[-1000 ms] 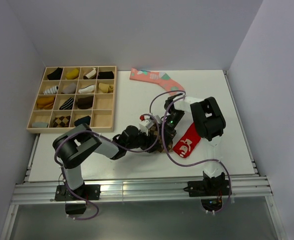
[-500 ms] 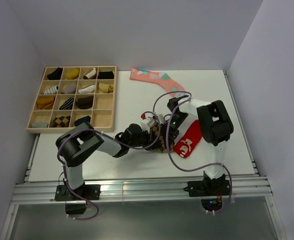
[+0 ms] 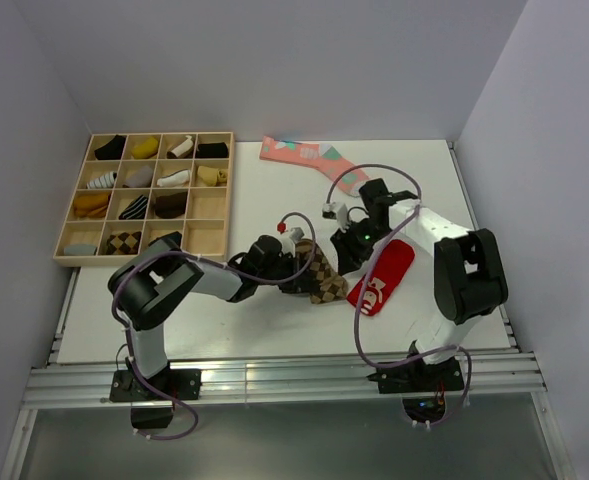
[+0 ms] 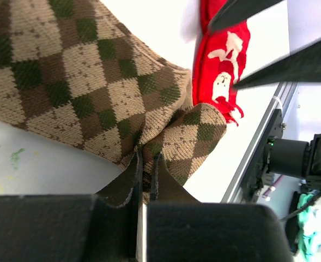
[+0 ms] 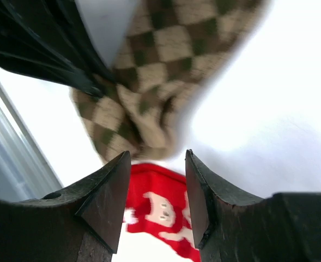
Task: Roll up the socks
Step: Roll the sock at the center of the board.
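Your left claw point(image 4: 145, 162) is pinched almost closed on a fold at the crumpled end of the argyle sock point(image 4: 67, 71). The rest of that sock runs flat on the desk point(image 4: 29, 164) ahead of its tips. Just to one side of the pinch lies the red sock point(image 4: 220, 71), its white figure showing. Your right claw point(image 5: 156, 158) stands parted with nothing between its fingers point(image 5: 103, 191) (the red sock shows through the gap), and the argyle sock's bunched end sits just beyond its tips. From above, the two claws face each other closely across that end. The pink sock point(image 3: 309, 157) lies well behind the right claw, and the wooden tray point(image 3: 159, 135) sits far off on the left claw's side.
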Action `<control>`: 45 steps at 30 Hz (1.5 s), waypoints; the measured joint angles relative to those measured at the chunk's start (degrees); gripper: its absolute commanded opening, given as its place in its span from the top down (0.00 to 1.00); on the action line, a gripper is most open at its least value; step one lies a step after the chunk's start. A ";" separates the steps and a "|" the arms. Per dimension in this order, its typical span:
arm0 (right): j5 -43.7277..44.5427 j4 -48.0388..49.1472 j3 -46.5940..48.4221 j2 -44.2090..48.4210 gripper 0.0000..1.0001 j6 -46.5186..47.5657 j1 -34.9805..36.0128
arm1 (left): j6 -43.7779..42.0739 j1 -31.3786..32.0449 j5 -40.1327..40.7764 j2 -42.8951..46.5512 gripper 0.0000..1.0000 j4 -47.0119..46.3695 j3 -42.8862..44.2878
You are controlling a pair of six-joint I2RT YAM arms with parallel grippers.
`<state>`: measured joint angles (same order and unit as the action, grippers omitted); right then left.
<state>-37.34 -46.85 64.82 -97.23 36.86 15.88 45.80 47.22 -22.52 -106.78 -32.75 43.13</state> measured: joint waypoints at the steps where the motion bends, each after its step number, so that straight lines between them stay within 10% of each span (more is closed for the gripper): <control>1: -0.13 0.87 -0.61 0.68 0.48 0.02 -0.83 | 0.28 -0.28 -0.48 0.00 1.00 0.98 0.35; 20: 0.83 8.33 -22.03 28.79 0.41 16.37 5.79 | 0.44 -4.92 -14.64 -5.29 1.00 18.99 11.93; 45: 11.76 20.02 -26.95 22.71 0.50 19.54 21.88 | -0.11 -6.16 -24.83 -9.38 1.00 26.03 16.04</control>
<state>-25.58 -26.83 37.87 -74.52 56.40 37.76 45.69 41.06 -47.35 -116.16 -6.72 59.18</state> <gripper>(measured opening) 0.524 0.050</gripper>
